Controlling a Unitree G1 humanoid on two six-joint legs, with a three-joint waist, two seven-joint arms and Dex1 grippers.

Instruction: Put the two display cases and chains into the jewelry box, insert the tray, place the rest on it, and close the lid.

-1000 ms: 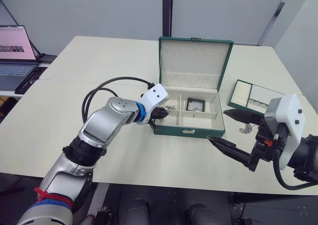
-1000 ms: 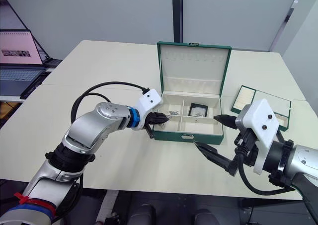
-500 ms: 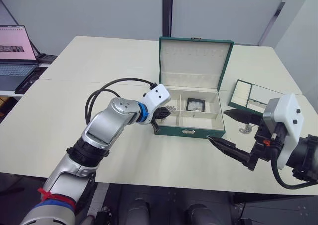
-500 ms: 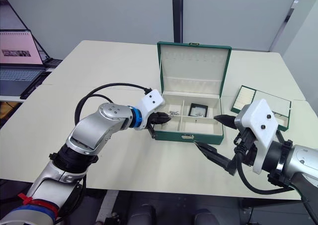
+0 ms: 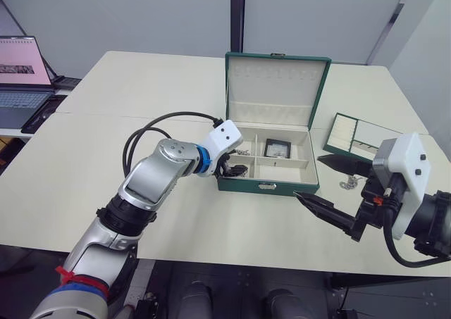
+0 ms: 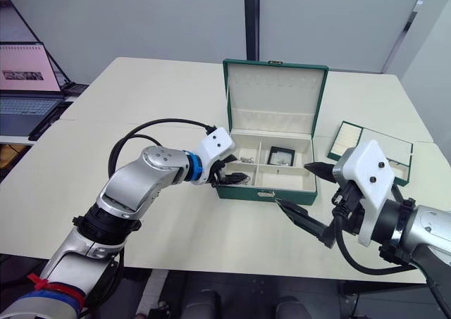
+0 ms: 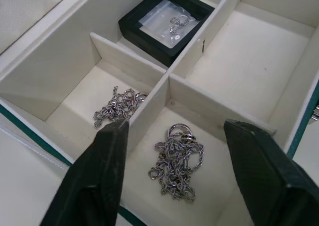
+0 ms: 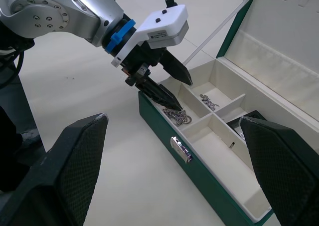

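The left gripper (image 7: 172, 151) hangs with fingers spread over the jewelry box (image 5: 268, 186), a chain (image 7: 175, 161) lying released in the 7 o'clock compartment. A second chain (image 7: 115, 106) and one display case (image 7: 167, 22) occupy rear sections. The right gripper (image 5: 331, 186) waits wide open at 4 o'clock, the tray (image 5: 358, 138) beyond it.

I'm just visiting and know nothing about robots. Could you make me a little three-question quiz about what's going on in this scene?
1. True or false: the jewelry box has its lid shut.
2. How many chains lie in the box: A one, B two, C four?
3. Fill in: the left gripper, fingers apart, hovers over a ____.

Key: 1 false, the lid stands up. 2 B, in neighbouring compartments. 3 chain.
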